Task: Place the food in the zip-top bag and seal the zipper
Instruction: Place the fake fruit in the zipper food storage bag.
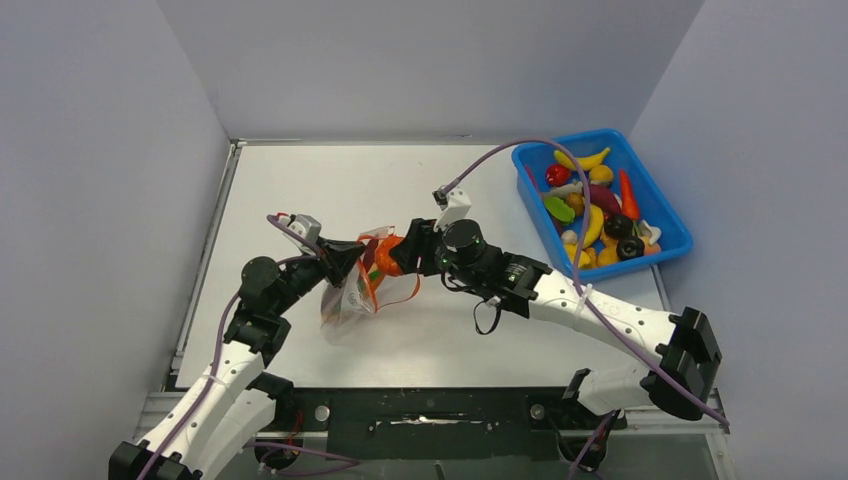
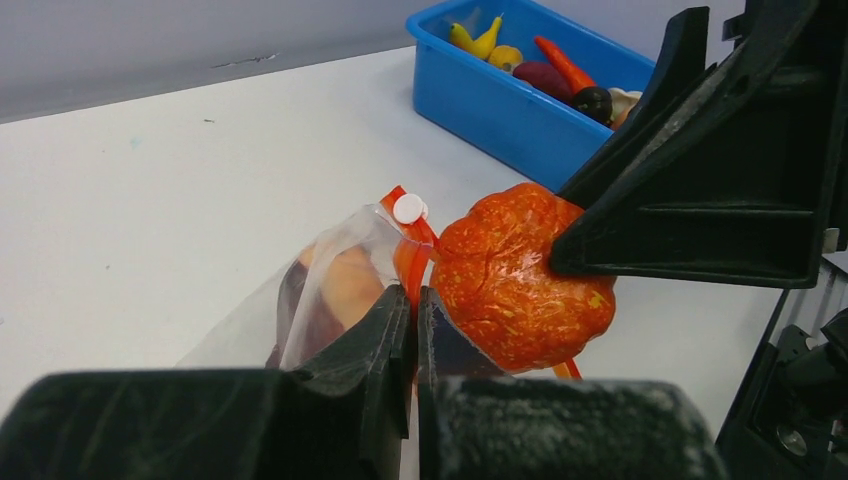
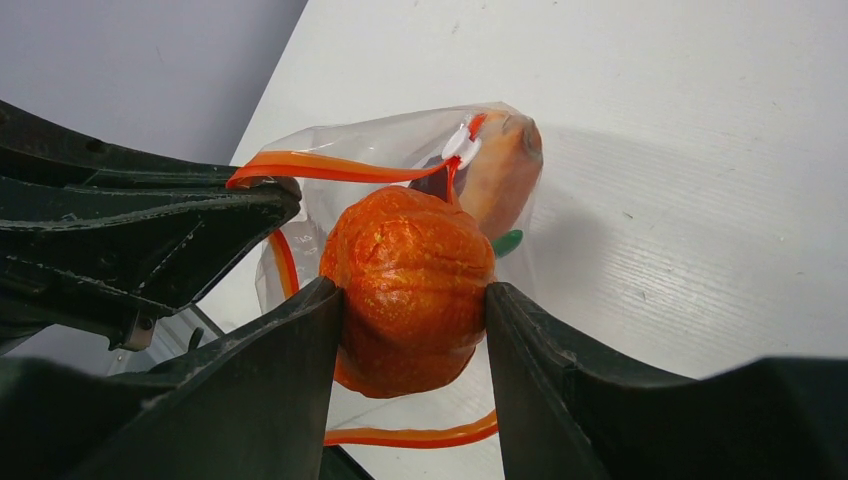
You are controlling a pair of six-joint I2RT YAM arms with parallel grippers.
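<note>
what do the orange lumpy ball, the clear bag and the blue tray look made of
Orange lumpy ball: likely hard plastic, glossy; bright highlights on a molded crackled skin.
Clear bag: thin soft plastic film; see-through and creased.
Blue tray: probably rigid molded plastic; smooth, slight sheen, even colour, rounded rim.

the round toy fruit is orange-red with pale mottled flecks. the bag is clear, its zipper red-orange with a white slider. at the far right the tray is blue; the cables are purple.
</note>
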